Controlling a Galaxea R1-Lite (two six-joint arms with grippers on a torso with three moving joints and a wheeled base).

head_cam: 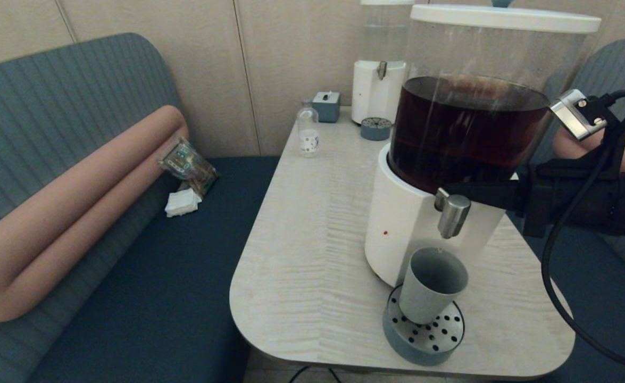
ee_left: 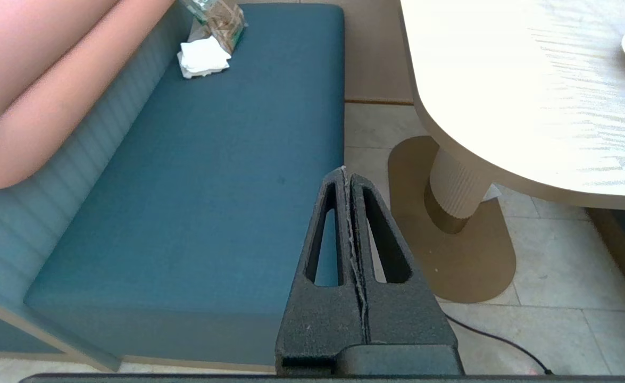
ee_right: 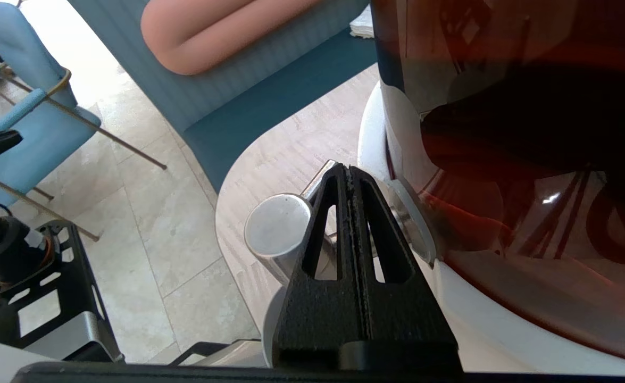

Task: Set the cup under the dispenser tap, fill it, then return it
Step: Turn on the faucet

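Right gripper [ee_right: 350, 173], fingers pressed together and empty, sat at the dispenser tap [head_cam: 453, 214]. Cup [head_cam: 431, 284] stood on the perforated drip tray [head_cam: 424, 335] directly below. Left gripper [ee_left: 346, 175], closed, hung over the bench seat [ee_left: 211, 186]. Bottle [head_cam: 308, 130] label unreadable.

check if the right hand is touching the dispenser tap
Touching, it seems: in the right wrist view the shut right hand sits on the tap's lever behind the dispenser tap; the head view agrees, with the cup below.
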